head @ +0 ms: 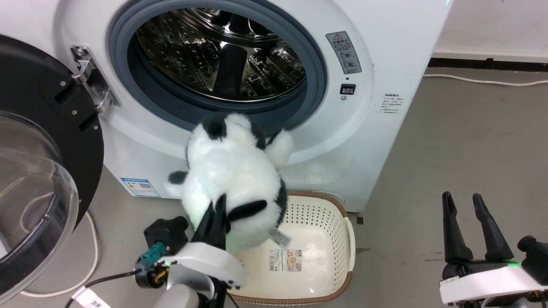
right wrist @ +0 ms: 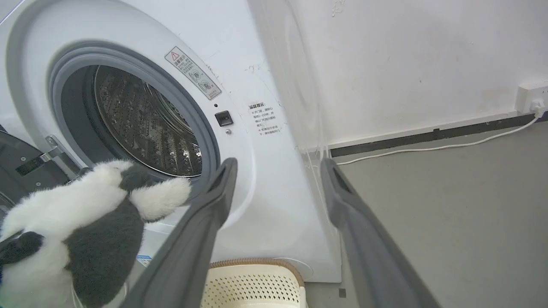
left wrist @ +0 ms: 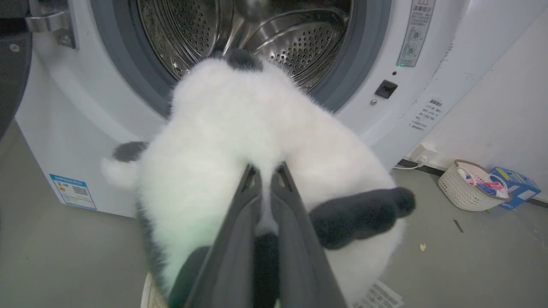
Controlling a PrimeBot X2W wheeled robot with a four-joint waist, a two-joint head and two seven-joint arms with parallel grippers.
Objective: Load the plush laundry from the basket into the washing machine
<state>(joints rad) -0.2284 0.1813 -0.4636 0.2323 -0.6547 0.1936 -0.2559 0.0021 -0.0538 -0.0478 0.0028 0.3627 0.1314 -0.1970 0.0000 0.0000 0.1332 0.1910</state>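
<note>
Although the plush laundry (head: 233, 171) is out of the basket (head: 325, 216), pinched in the left tool (head: 217, 203) and held up before the washing machine (head: 385, 51), its head seems just short of the drum (head: 257, 64); pushing it in remains. The right tool (head: 462, 196) stands wide, empty.

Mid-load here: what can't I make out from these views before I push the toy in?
- Left wrist view: plush laundry hides the lower edge of the drum.
- Head view: left gripper tips buried in fur; grip depth unclear.
- Head view: plush and arm cover the left side of the basket.
- Head view: door cut off at left edge.
- Washing machine labels too small to read.
</note>
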